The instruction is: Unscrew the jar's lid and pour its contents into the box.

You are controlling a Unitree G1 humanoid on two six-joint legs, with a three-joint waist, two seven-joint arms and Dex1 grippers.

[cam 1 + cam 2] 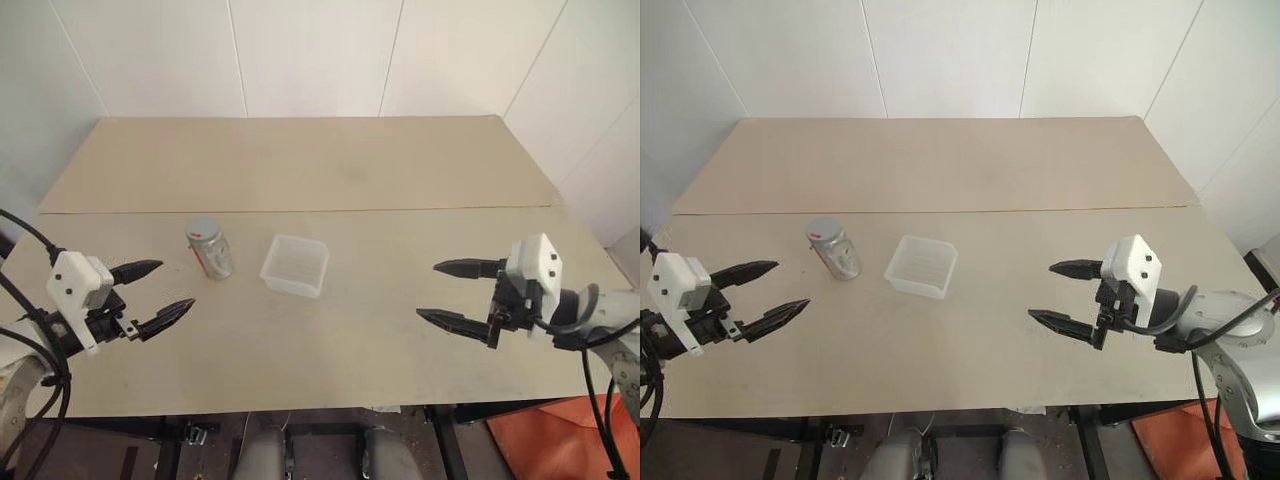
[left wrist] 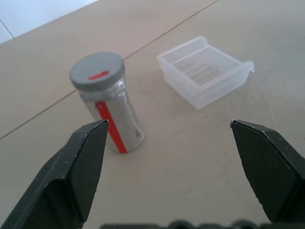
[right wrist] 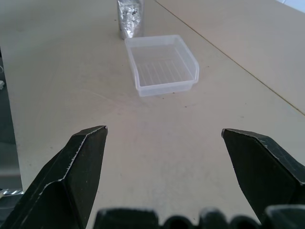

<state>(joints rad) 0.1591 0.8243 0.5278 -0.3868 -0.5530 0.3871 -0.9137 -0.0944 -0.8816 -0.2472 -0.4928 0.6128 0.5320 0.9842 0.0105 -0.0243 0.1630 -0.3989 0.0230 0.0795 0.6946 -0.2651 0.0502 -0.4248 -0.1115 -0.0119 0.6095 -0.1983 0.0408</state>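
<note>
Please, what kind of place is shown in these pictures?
Probably a robot test room or lab, not a home. A plain beige table stands against bare white panelled walls, and it carries a jar and a small plastic box, with two open grippers over it.

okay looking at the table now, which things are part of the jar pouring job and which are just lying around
Part of the job: jar, its lid still on, box, left pincer and right pincer, both open.

Just lying about: nothing else; the table merely carries them.

Upright capped jar just beside empty translucent box
</note>
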